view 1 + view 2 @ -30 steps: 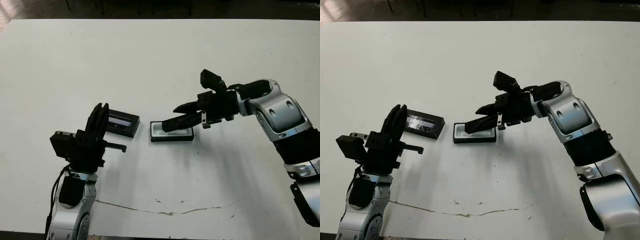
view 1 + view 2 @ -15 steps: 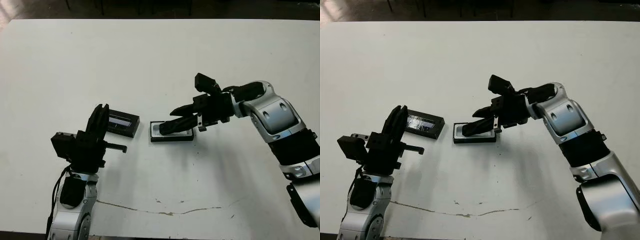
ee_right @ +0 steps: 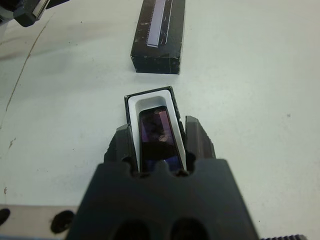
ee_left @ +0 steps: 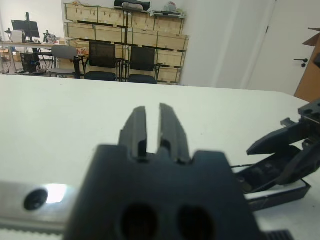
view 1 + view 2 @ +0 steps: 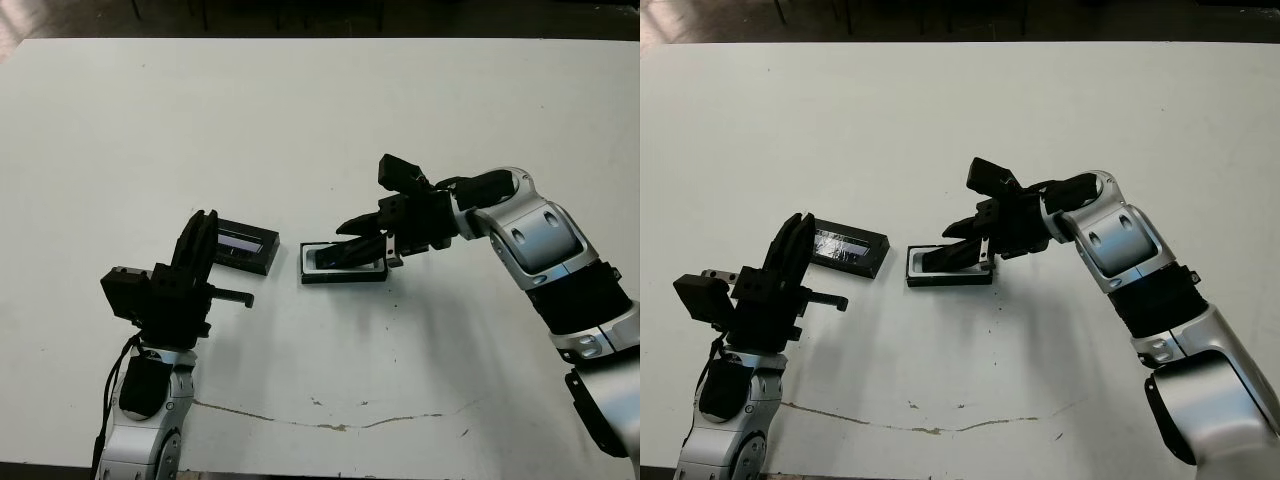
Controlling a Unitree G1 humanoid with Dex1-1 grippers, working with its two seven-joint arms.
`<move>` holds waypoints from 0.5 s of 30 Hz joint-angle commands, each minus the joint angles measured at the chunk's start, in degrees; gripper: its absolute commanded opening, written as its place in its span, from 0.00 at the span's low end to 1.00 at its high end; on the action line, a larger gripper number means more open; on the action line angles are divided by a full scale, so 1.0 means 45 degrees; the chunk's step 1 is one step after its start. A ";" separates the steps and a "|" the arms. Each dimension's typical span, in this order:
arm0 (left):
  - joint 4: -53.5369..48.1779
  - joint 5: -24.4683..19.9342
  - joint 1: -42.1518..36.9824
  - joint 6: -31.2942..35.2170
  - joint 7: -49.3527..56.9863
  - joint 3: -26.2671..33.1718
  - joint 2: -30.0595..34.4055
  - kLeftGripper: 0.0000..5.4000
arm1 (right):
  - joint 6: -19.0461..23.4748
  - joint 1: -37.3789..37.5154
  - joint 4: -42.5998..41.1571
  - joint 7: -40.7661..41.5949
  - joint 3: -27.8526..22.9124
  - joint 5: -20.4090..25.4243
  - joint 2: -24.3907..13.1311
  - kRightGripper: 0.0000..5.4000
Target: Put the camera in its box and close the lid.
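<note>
Table [image 5: 330,120] edge nearest me carries a thin dark crack line [image 5: 330,423] running across the white surface. Just past that, on my left, I see the left gripper [image 5: 199,240] held up off the surface, its two black fingers [image 4: 141,131] pressed nearly together with only a sliver of gap between them and nothing in them. Right beyond its fingertips lies the lid [image 5: 244,246], flat on the table, black, with its shiny silvery-blue strip facing up. Beside the lid, a short gap away toward my right, sits the box [image 5: 343,266], its black rim and white lining visible at the end nearest the lid. The camera [image 3: 158,136] lies inside the box, down in the white lining, its glossy face showing purplish in the right wrist view. My right gripper [image 5: 345,241] reaches in from the right and hangs over the box; from the wrist view its fingers [image 3: 199,140] are nearly shut, one on either side of the camera, pinching it. I cannot tell whether the fingertips touch the box sides. Farther out, the tabletop runs bare and white to its dark far edge.
</note>
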 commanded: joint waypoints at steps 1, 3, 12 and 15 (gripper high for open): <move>0.0255 -0.0017 0.0264 -0.0011 -0.0064 0.0049 0.0023 0.00 | 0.0176 0.0301 -0.0120 -0.0226 0.0087 -0.0062 0.0130 0.09; 0.0246 -0.0016 0.0265 0.0035 -0.0070 0.0062 0.0057 0.00 | 0.0190 0.0308 -0.0106 -0.0221 0.0111 -0.0018 0.0219 0.09; 0.0157 0.0103 0.0347 0.0071 -0.0065 0.0033 0.0115 0.00 | 0.0325 0.0372 0.0068 -0.0357 0.0427 -0.0110 0.0654 0.09; 0.0097 0.0125 0.0385 0.0097 -0.0047 0.0029 0.0112 0.00 | 0.0664 0.0353 0.0013 -0.0435 0.0557 -0.0135 0.0735 0.09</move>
